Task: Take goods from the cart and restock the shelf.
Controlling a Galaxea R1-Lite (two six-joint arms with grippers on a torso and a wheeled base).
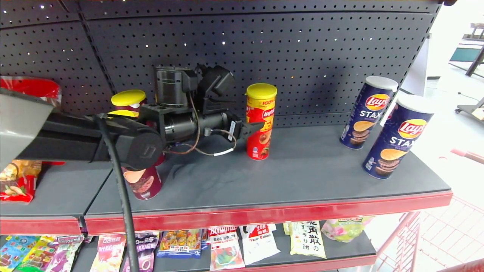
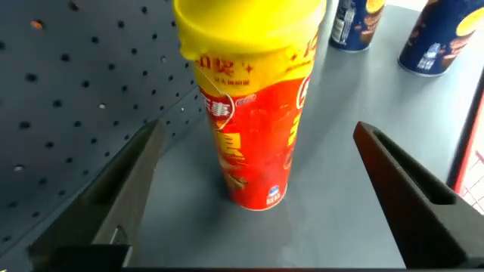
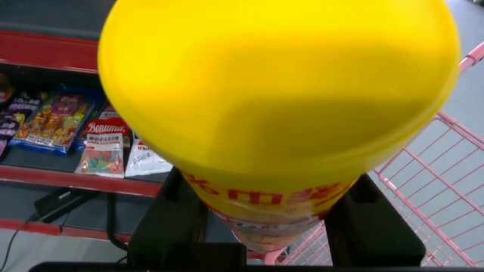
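The left gripper (image 1: 252, 127) sits out over the dark grey shelf board with a red front lip (image 1: 302, 177), its two black fingers spread wide and grasping nothing. The red cylindrical crisp can with a yellow plastic lid (image 2: 249, 113) stands upright on the board in the gap ahead of them, apart from both, toward twelve o'clock of the board and near the black perforated metal back panel (image 1: 302, 56). The gripping of this can looks about to begin. The next move calls for a straight advance onto the can with the fingers wide before they close on it, since the can is tall and would likely tip at a nudge. The right gripper (image 3: 268, 227) appears clamped round the body of a second yellow-lidded red can (image 3: 280, 83), held above the pink wire cart (image 3: 446, 174); that one is probably next for the shelf. With the standing red can as the dial's centre in the head view, a maroon cylindrical can with a yellow lid (image 1: 141, 181) is at about eight o'clock, partly behind the arm. A dark blue cylindrical can with a white lid (image 1: 365, 113) is at three, and a second blue can (image 1: 397, 138) is near four, closer to the lip. The flat, smooth board between the red and blue cans seems room enough for another can, and coloured snack packets (image 1: 227, 245) line the lower shelf at six o'clock
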